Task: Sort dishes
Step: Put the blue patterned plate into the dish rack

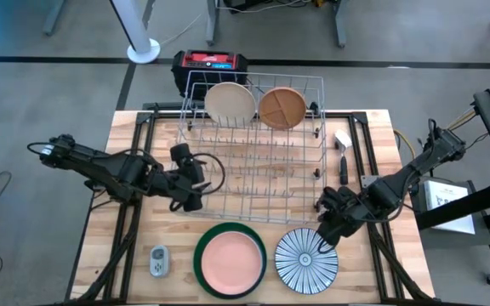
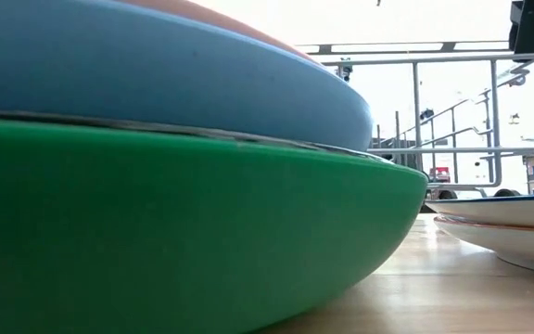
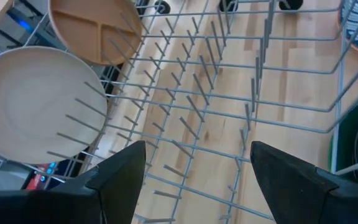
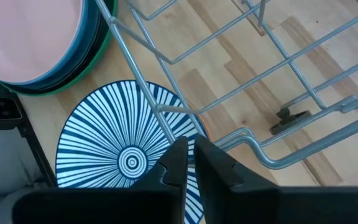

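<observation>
Right now my right gripper (image 1: 324, 244) hovers well above the near-right part of the counter (image 1: 398, 153), at the edge of the striped plate (image 1: 305, 260). From the right wrist view its fingers (image 4: 178, 163) stand almost together, with only a thin slit between them, right over the blue-and-white plate's rim. They do not pinch that rim but merely hang above it.

My left gripper (image 1: 196, 189) hovers at the left side of the wire rack (image 1: 253, 149), fingers (image 3: 120, 174) spread wide apart with nothing between them, looking down across the rack's tines.

At the far end of the rack two dishes stand upright side by side: a cream plate (image 1: 230, 103) on the left and a tan divided plate (image 1: 282, 108) on the right.

On the counter in front of the rack is a stack with a pink plate (image 1: 230, 260) on top, a blue dish under it in the low view, and a large green plate (image 1: 201, 263) at the bottom. The striped plate lies just beside this stack, to its right. A small grey gadget (image 1: 158, 261) rests to the left of the stack.
</observation>
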Tool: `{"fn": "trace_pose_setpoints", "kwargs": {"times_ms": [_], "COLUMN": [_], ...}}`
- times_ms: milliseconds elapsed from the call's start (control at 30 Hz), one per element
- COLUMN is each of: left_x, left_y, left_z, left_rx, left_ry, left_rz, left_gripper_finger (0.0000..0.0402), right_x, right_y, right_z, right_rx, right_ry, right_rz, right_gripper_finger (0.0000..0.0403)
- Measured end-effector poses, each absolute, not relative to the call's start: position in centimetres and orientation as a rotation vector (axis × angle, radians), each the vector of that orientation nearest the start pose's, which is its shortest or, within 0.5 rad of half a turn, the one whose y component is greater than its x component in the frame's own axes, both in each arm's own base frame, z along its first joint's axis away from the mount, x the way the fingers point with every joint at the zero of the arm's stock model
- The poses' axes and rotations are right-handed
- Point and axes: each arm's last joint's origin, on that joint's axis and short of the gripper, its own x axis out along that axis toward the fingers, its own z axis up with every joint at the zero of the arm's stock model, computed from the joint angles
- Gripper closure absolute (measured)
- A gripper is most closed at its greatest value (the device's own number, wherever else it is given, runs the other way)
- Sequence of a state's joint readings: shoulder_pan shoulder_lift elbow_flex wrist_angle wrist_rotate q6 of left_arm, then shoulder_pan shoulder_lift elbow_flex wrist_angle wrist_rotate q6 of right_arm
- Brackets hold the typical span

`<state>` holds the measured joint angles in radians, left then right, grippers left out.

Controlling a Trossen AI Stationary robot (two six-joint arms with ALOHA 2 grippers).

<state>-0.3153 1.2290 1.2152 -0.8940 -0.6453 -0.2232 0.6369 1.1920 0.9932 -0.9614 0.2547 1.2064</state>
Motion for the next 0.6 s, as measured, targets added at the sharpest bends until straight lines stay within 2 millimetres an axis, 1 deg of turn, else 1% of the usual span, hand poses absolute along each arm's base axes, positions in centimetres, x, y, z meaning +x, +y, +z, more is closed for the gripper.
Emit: {"fn": "trace_pose_setpoints", "kwargs": {"times_ms": [600], "left_x": [22.55], "left_y": [-6.03], "left_z": [33.72], "left_rx": [0.171], "left_ry": [0.754], "left_rz": [0.392], "left_gripper_finger": [0.0122], "right_x": [17.46], "right_y": [11.98], "right_z": [27.60], "right_rx": [0.574], "right_ry": [1.052], "right_rz": [-0.321], "right_gripper_finger": [0.0334]}}
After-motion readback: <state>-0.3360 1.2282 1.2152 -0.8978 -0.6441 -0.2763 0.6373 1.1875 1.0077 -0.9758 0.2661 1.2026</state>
